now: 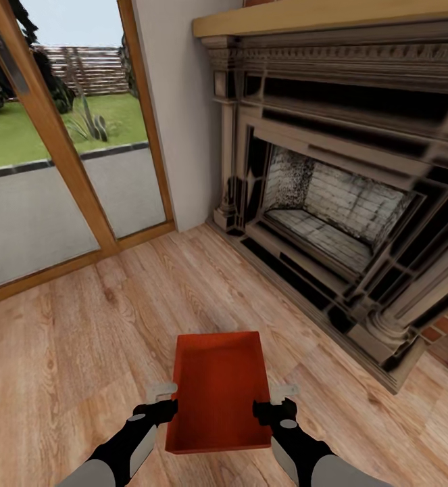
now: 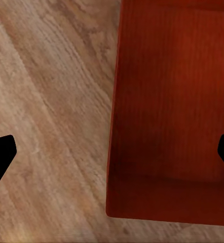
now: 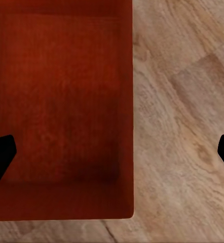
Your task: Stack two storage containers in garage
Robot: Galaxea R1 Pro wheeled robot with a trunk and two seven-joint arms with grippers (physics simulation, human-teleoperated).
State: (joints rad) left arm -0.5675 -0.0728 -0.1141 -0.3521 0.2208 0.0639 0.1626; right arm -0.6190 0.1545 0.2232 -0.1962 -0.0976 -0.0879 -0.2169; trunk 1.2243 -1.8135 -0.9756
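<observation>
Orange-red storage container (image 1: 217, 389), empty, straddled at each side wall by parted left gripper (image 1: 161, 400) and right gripper (image 1: 278, 402).

Both arms reach forward and low, pretty much mirrored. The left gripper (image 1: 161, 400) sits at the left wall of the orange-red container (image 1: 217, 392) and the right gripper (image 1: 272, 402) at its right wall. In the wrist views, each gripper's jaws are spread wide, straddling a side wall.
</observation>
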